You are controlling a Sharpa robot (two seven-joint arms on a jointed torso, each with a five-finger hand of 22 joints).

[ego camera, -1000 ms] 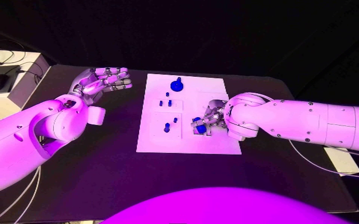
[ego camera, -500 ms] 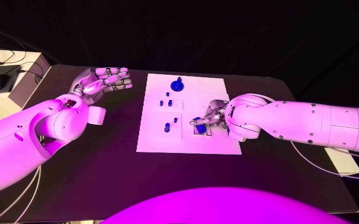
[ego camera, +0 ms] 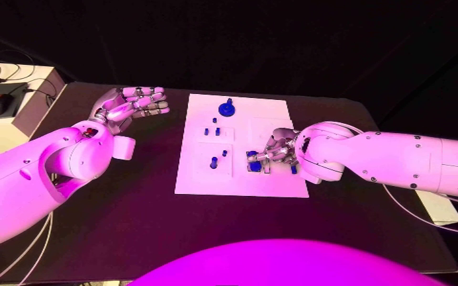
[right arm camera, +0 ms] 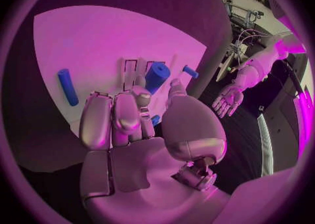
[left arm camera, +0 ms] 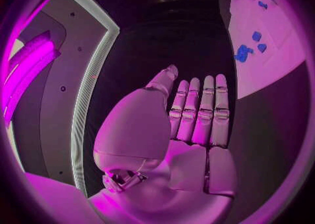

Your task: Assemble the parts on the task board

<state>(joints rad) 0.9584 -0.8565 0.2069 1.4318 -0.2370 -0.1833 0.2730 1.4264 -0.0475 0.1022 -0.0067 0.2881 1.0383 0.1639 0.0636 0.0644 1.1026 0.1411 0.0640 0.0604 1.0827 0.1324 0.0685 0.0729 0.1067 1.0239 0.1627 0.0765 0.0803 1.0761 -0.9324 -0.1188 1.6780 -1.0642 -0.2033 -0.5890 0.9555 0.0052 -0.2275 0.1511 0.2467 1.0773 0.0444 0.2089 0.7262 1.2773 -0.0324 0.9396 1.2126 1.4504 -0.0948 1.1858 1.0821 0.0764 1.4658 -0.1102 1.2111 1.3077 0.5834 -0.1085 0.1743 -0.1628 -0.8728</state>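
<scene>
The white task board (ego camera: 196, 179) lies mid-table. On it stand a round blue knob (ego camera: 227, 108) at the far end and small blue pegs (ego camera: 213, 162) on its left half. My right hand (ego camera: 274, 153) is low over the board's right half, fingers curled in. In the right wrist view its thumb and fingertips (right arm camera: 136, 88) are around a short blue cylinder (right arm camera: 156, 75) by two slots in the board (right arm camera: 92, 34). A blue rod (right arm camera: 67, 86) lies flat nearby. My left hand (ego camera: 132, 104) hovers left of the board, holding nothing, fingers (left arm camera: 203, 109) straight.
Black table (ego camera: 114, 213) surrounds the board, with wide bare room in front and to the left. A white box (ego camera: 19, 94) with cables sits past the table's left edge. Another small blue piece (ego camera: 293, 167) lies by my right wrist.
My right arm has shifted a little to the right and toward me, its hand staying on the blue piece at the board's right half. My left hand has not moved.
</scene>
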